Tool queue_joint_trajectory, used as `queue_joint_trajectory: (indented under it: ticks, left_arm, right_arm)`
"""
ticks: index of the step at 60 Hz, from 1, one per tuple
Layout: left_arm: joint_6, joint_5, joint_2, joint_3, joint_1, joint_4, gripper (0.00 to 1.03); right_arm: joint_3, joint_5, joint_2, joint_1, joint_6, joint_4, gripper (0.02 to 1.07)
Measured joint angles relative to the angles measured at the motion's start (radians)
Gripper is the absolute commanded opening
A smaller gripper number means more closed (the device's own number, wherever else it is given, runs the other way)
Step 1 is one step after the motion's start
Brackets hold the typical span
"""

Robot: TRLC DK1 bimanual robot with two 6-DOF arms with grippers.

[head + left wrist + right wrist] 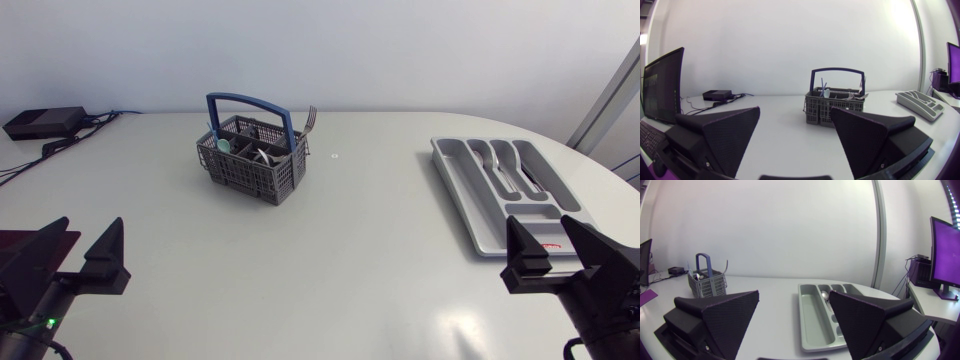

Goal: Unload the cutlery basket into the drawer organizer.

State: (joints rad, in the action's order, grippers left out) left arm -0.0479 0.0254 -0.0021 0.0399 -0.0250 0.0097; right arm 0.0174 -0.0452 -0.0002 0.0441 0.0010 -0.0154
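Right end effector (541, 222) gapes at drawer organizer's (462, 185) near edge.

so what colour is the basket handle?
Blue, on a grey cutlery basket; the handle shows best in the head view.

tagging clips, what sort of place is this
Likely a robot lab bench, not a kitchen: a white table with a cutlery basket, a drawer organizer, and the open left gripper and right gripper.
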Motion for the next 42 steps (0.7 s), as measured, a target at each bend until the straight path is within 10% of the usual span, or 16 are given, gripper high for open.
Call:
queue_joint_trajectory:
  ticks: [42]
  left_arm:
    - [0.022,0.002,0.000,0.000,0.021,0.000,0.99]
  right_arm:
    - [0.000,0.014,0.000,0.021,0.019,-0.003,1.03]
